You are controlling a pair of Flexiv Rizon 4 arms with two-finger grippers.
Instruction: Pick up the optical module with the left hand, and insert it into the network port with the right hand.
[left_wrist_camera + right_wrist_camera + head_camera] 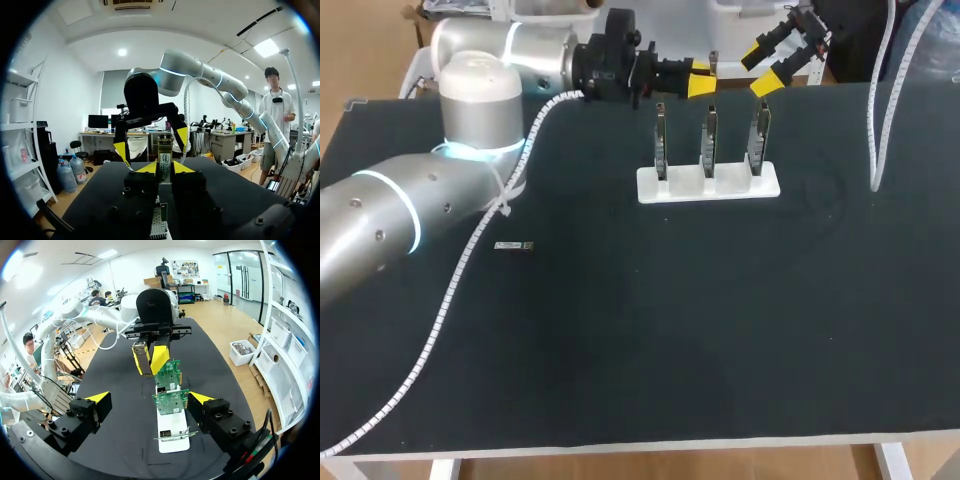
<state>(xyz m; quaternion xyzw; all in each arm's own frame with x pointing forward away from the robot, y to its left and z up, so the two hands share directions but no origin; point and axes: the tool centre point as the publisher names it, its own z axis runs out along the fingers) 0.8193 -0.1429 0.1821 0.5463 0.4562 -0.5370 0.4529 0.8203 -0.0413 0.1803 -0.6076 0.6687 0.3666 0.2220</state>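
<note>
My left gripper [701, 80] is held above the table's far edge, behind the boards, and is shut on the optical module [713, 63], a slim silver piece. In the left wrist view the module [164, 161] stands upright between the yellow fingertips [148, 168]. My right gripper [766, 64] is open, just right of the left one and facing it. Seen from the right wrist, the right gripper [150, 400] stands wide apart, and the left gripper [148, 359] holds the module [141, 356] ahead of it. The network ports are on three green boards [170, 390] upright in a white stand [708, 183].
A second small module [513, 246] lies flat on the black table [650, 330], left of centre. A white cable chain [450, 290] trails from my left arm across the table. Another white cable [876, 120] hangs at the far right.
</note>
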